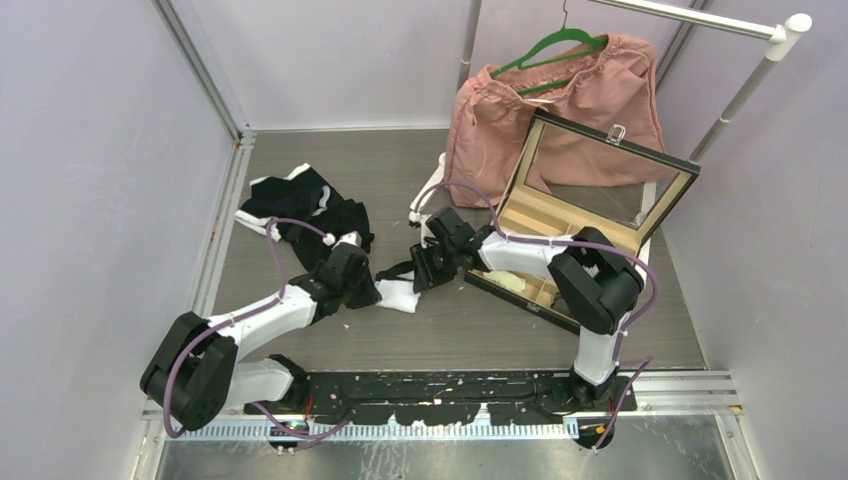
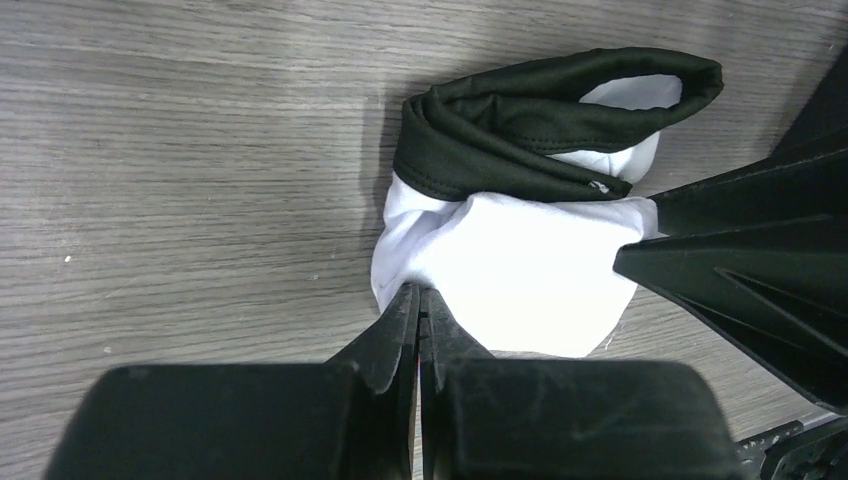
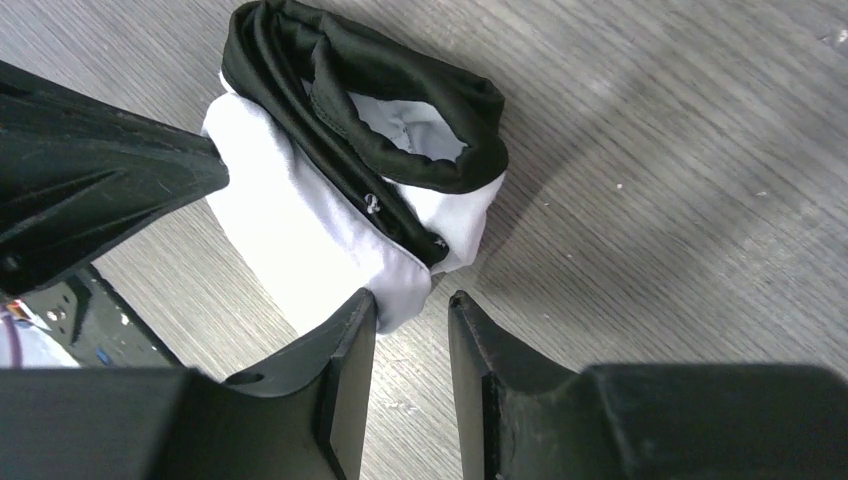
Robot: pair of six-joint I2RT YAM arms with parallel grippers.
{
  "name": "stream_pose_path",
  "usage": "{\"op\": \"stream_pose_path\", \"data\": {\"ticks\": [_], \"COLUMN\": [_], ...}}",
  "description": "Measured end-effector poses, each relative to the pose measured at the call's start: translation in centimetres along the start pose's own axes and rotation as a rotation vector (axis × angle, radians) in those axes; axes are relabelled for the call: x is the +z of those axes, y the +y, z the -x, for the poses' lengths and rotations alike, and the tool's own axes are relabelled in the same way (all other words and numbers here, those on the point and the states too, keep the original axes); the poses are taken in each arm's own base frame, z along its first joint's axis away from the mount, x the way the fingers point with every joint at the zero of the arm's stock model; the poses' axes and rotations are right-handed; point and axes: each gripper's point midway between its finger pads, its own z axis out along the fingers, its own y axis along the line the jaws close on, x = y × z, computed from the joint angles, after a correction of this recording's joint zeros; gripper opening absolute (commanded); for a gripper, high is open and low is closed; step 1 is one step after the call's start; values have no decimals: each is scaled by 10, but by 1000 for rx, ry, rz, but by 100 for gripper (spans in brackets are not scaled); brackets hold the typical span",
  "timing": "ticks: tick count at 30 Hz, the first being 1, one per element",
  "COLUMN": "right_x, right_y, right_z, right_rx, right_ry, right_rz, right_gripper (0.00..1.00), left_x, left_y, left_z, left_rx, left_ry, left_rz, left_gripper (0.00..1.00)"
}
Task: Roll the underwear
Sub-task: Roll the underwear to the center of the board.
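A white underwear with a black waistband lies bunched in a loose roll on the grey table between both grippers. In the left wrist view the underwear has its band on top, and my left gripper is shut with its tips pinching the white cloth's near edge. In the right wrist view the underwear lies just ahead of my right gripper, which is open; its left finger touches the cloth's corner. In the top view the left gripper and the right gripper face each other across it.
A pile of black and white underwear lies at the back left. An open box with a glass lid stands to the right. A pink garment on a green hanger hangs from a rail behind it.
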Motion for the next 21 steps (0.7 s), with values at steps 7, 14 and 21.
{"op": "stream_pose_path", "data": {"ticks": [7,14,21], "right_x": [-4,-5,-5], "right_y": [6,3,2], "right_z": [-2,-7,-8], "right_rx": [-78,-93,-92], "right_ry": [2,24,25], "right_rz": [-16,-33,-36], "right_gripper": [38,38,39], "left_x": [-3,-29,-37], "left_y": [0,-17,-42], "left_z": [-2,10,27], "left_rx": [2,16,53], "left_ry": [19,-29,-65], "left_rz": [9,-84,-176], "left_gripper": [1,1,1]}}
